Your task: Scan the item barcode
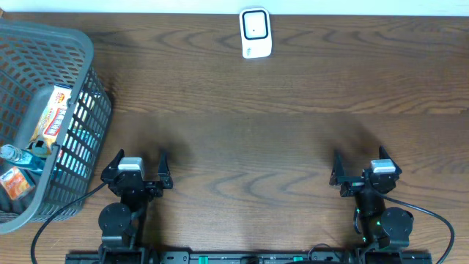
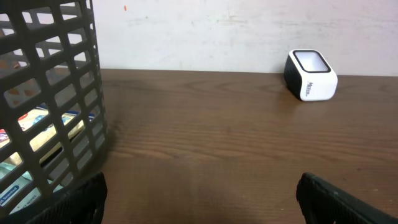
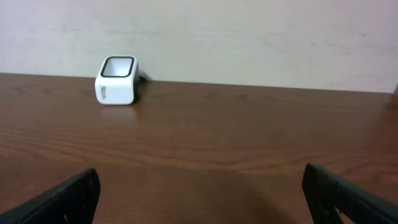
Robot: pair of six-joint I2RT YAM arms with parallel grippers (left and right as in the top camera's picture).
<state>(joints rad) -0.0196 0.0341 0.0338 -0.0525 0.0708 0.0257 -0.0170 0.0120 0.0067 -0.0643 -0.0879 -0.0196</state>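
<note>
While my left gripper (image 1: 140, 158) and right gripper (image 1: 358, 157) sit low in frame, jaws apart and empty, I see the white scanner (image 1: 256, 33) at top centre and an orange packet (image 1: 55, 114) inside the grey basket (image 1: 76, 42), far left.

Matte black left claw (image 1: 141, 157) and right claw (image 1: 357, 157): tapered fingers (image 1: 116, 164), silver-grey wrist blocks (image 1: 130, 164), round black joints (image 1: 116, 218), trailing black cables (image 1: 34, 248).
</note>
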